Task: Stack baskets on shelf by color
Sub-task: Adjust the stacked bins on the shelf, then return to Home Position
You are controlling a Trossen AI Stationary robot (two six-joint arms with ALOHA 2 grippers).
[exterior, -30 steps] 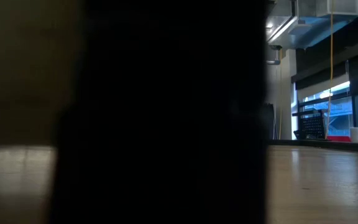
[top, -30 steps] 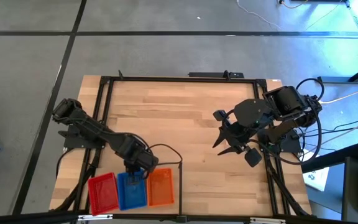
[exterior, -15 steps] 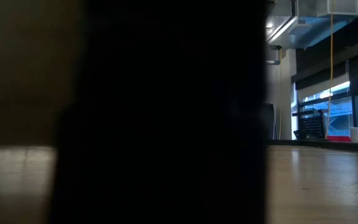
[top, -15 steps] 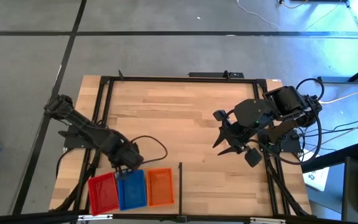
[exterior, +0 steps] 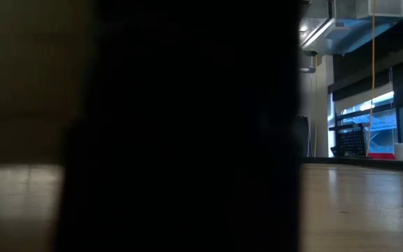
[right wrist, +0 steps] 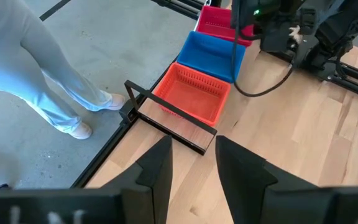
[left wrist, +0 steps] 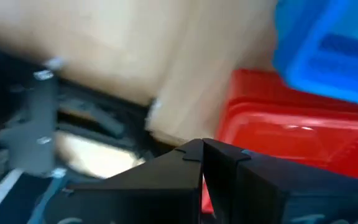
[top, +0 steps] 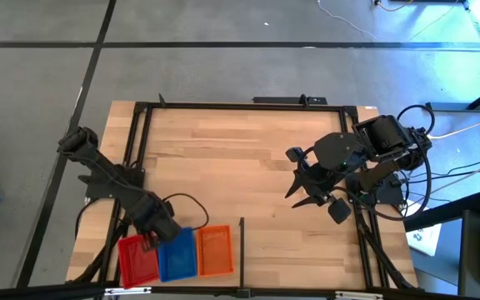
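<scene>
Red, blue and orange baskets stand side by side in a row at the table's near left corner. The right wrist view shows them on the pale table top, with the black divider bar beside the orange basket. My left gripper is over the far edge of the red basket, near the blue one. Its fingers are shut and hold nothing. My right gripper waits open above the table's right half.
The black divider bar stands just right of the orange basket. A black frame runs along the table's left and far sides. A person's legs in pale trousers stand beyond the near edge. Something dark close by blocks most of the low view.
My left gripper has moved from above the blue basket toward the table's left and a little nearer. It is now over the red basket's far edge. The three baskets have stayed where they were.
</scene>
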